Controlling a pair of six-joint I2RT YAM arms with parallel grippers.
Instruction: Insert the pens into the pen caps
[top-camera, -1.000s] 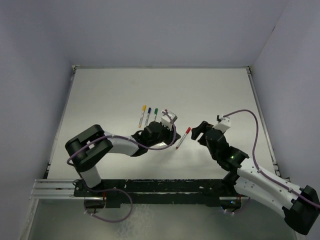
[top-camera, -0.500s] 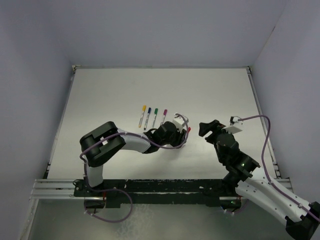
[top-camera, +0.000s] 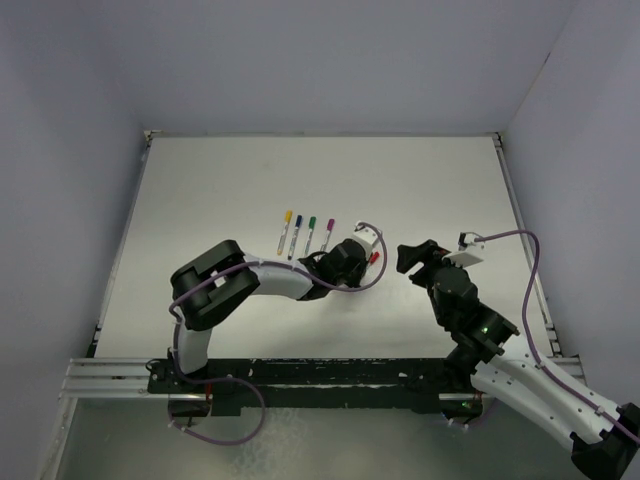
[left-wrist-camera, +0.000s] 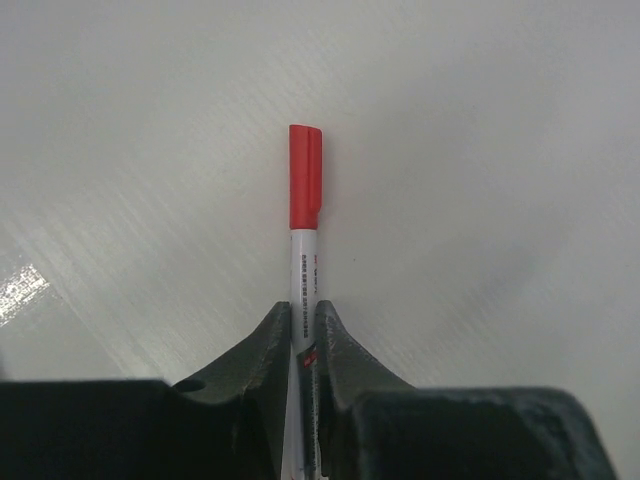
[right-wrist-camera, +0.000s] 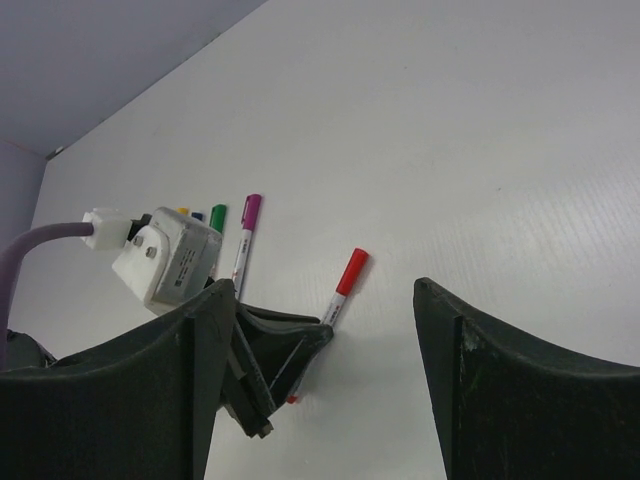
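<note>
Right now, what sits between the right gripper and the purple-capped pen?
The left gripper, shut on the red-capped pen, sits between them; the top and right wrist views show it.

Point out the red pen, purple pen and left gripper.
red pen (left-wrist-camera: 304, 255), left wrist view, on its white barrel
purple pen (right-wrist-camera: 245, 240), right wrist view, mid-barrel
left gripper (left-wrist-camera: 304, 312), left wrist view, between its fingertips

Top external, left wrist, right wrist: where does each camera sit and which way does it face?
Top external: above and behind, looking down on the table; left hand and right hand show.
Left wrist: on the left arm, looking along its fingers, shut on the red-capped pen.
Right wrist: on the right arm, looking between its open fingers across the table.
Shared: both wrist views show the red-capped pen.
</note>
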